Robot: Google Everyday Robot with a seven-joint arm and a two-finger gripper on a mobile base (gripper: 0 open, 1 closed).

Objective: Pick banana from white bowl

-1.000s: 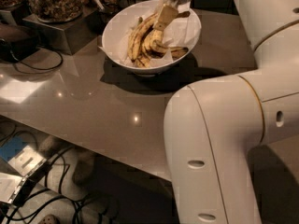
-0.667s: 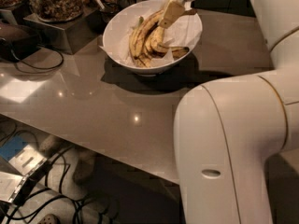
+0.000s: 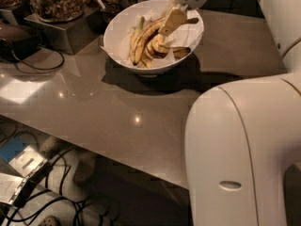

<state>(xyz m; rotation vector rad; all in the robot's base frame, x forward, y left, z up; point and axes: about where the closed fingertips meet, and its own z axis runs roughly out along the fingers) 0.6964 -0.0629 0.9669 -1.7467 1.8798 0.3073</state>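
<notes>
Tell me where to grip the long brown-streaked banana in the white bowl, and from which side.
Probably grip the banana at mid-length, from above: it lies along the sloping wall of the white bowl with other bananas beside it, so only its top is free. The gripper hangs over it, inside the bowl.

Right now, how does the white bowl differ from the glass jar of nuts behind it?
The white bowl is opaque, wide and low; the glass jar is clear with upright sides. The bowl holds bananas on white paper; the jar holds nuts. The bowl sits on the table; the jar stands on a metal box. The end effector reaches down into the bowl, not the jar. Both hold food.
</notes>
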